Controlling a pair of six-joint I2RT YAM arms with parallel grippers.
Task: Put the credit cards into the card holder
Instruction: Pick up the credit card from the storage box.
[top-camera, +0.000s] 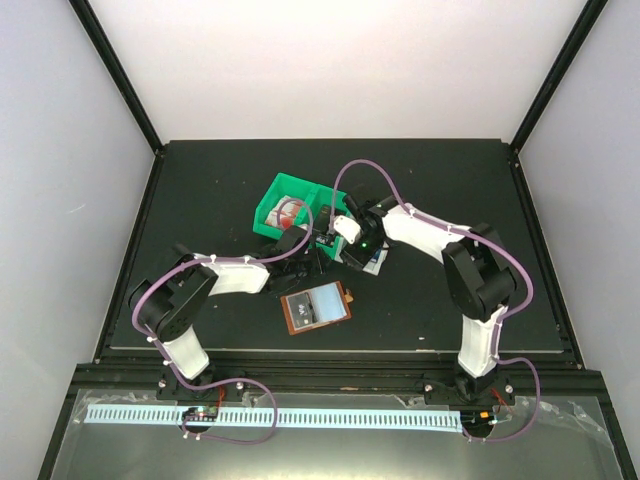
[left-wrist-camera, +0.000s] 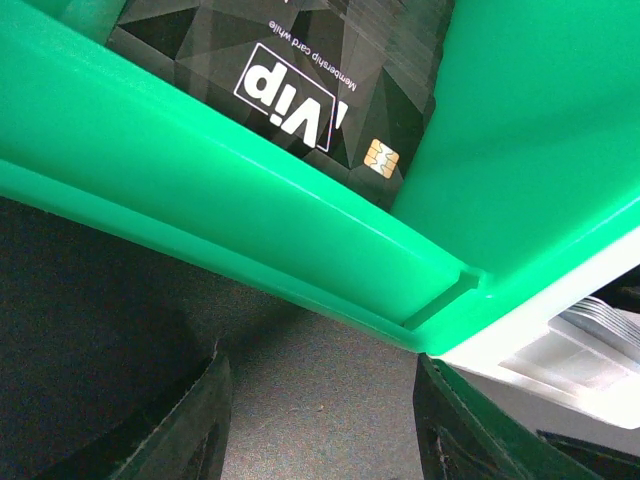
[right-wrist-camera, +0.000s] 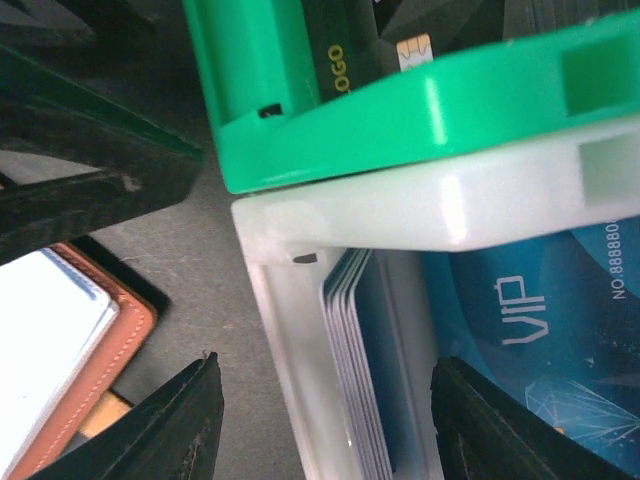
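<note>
The card holder (top-camera: 317, 305) lies open on the black mat, reddish-brown with a clear pocket; its corner shows in the right wrist view (right-wrist-camera: 80, 350). Black VIP cards (left-wrist-camera: 290, 80) lie in the green bin (top-camera: 283, 200). A stack of blue cards (right-wrist-camera: 360, 370) stands on edge in the white bin (right-wrist-camera: 400, 215), beside a flat blue VIP card (right-wrist-camera: 530, 330). My right gripper (right-wrist-camera: 330, 430) is open and straddles the white bin's left wall and the blue stack. My left gripper (left-wrist-camera: 320, 430) is open and empty over the mat, just outside the green bin's wall (left-wrist-camera: 250, 200).
The green and white bins sit pressed together at mid-table, and both grippers (top-camera: 325, 245) crowd their near side. A red-and-white card (top-camera: 288, 210) lies in the green bin. My left gripper's fingers (right-wrist-camera: 90, 170) show in the right wrist view. White walls enclose the mat.
</note>
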